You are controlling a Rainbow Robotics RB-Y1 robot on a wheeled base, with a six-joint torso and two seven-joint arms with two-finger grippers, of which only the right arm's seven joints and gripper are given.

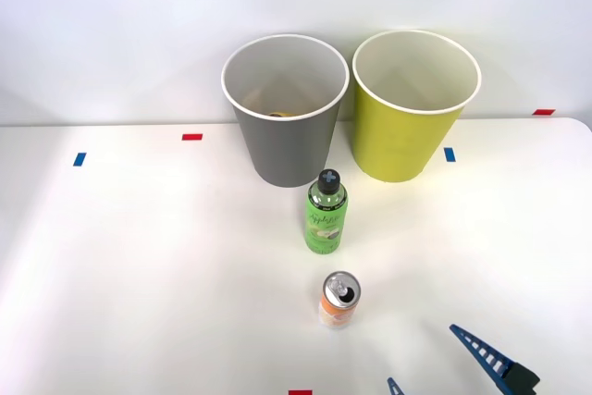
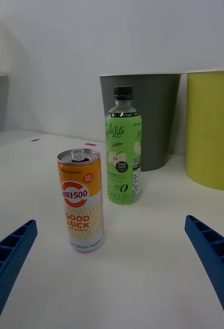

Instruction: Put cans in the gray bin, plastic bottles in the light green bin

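Note:
The orange-and-white can [image 1: 339,301] stands upright on the white table [image 1: 139,256], its tab opening facing up. Just behind it stands the green plastic bottle [image 1: 326,215] with a black cap. Further back sit the gray bin [image 1: 282,150] and, to its right, the light green bin [image 1: 402,145]. My right gripper [image 1: 437,367] hangs open low at the near right, short of the can and touching nothing. In the right wrist view the can [image 2: 81,200] is a little ahead of the open gripper [image 2: 111,222], nearer one blue finger [image 2: 9,257], with the bottle [image 2: 123,154], gray bin [image 2: 153,118] and light green bin [image 2: 212,128] beyond.
Small red tape marks [image 1: 191,137] and blue tape marks [image 1: 80,159] dot the table. A bit of something yellowish [image 1: 277,115] shows deep inside the gray bin. A pale wall rises right behind the bins. Bare tabletop stretches to the left.

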